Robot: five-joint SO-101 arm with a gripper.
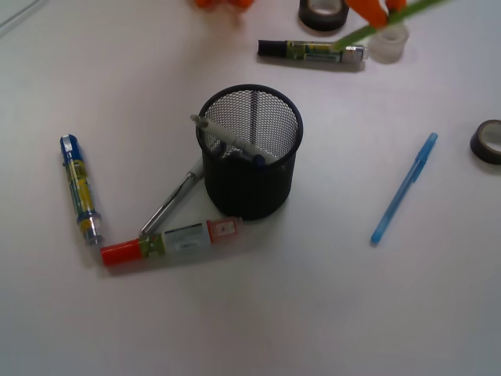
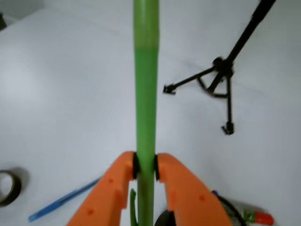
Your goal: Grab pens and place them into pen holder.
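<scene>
Front view: slim green pen [image 1: 383,22] hangs at the top edge in the orange gripper [image 1: 374,9], well apart from the black wire-mesh pen holder [image 1: 249,153].

Wrist view: both jaws clamp the green pen's shaft. Held off-centre, it could pivot and strike the holder's rim.

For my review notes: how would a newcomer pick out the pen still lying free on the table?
Find the black mesh pen holder at the centre of the table. To its right, apart from it, a light blue pen lies slanted on bare surface. It is slim, plain and translucent blue, unlike the fat labelled markers left of the holder.
</scene>
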